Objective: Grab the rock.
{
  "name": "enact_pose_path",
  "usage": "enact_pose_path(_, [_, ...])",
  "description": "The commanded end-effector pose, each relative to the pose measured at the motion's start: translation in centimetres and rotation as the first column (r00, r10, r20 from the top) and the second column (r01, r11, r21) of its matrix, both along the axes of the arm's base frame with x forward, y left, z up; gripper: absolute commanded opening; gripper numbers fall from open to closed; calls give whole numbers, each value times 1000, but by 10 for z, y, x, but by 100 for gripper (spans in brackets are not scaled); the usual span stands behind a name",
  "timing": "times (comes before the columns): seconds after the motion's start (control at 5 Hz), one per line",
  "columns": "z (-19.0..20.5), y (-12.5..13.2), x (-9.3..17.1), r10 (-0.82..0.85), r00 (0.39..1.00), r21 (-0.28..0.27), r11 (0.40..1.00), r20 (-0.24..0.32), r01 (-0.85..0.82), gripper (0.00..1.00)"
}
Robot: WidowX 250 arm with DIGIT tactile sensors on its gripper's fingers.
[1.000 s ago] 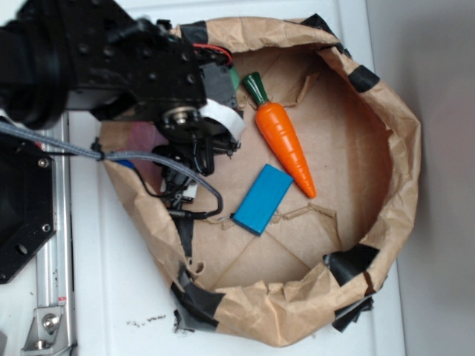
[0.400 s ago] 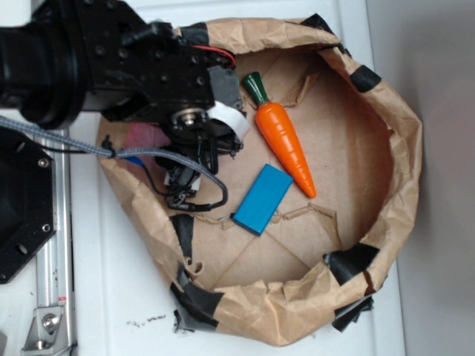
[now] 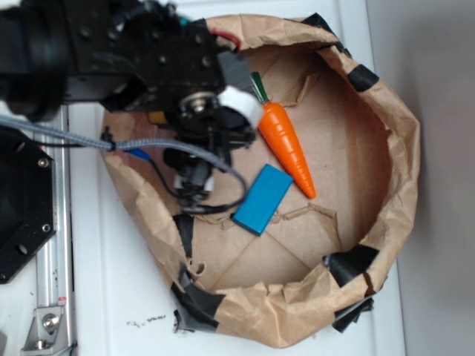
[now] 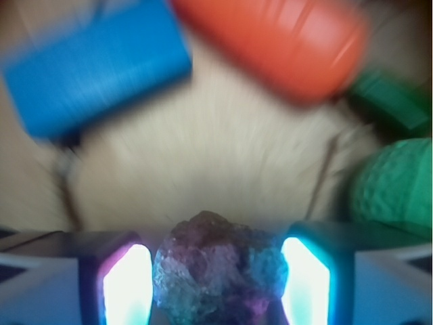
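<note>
The rock (image 4: 220,271), a rough dark lump with grey speckles, sits between my two lit finger pads (image 4: 125,284) in the wrist view. Both pads press against its sides. My gripper (image 4: 216,284) is shut on it. In the exterior view the black arm covers the left part of the brown paper basin, with the gripper (image 3: 191,182) below the wrist; the rock is hidden there by the arm.
A blue block (image 3: 263,199) and an orange carrot (image 3: 286,144) lie on the basin floor just right of the gripper. A green ball (image 4: 396,186) shows at the right of the wrist view. The crumpled paper wall (image 3: 401,148) rings the basin.
The arm has moved right and slightly up the frame, closer to the carrot and the blue block. The pink patch at the basin's left has now faded.
</note>
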State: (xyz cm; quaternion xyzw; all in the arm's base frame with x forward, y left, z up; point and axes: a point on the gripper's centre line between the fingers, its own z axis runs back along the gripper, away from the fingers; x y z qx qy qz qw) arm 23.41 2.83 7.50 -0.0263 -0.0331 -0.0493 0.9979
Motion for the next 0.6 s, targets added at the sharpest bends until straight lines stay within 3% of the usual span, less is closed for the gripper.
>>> enact_pose_path(0.0, [118, -26, 43, 167, 968, -166, 977, 185, -137, 0])
enact_pose_path(0.2, [139, -30, 43, 188, 966, -206, 967, 179, -150, 0])
enact_pose_path(0.4, [129, -29, 41, 176, 969, -178, 973, 171, -145, 0])
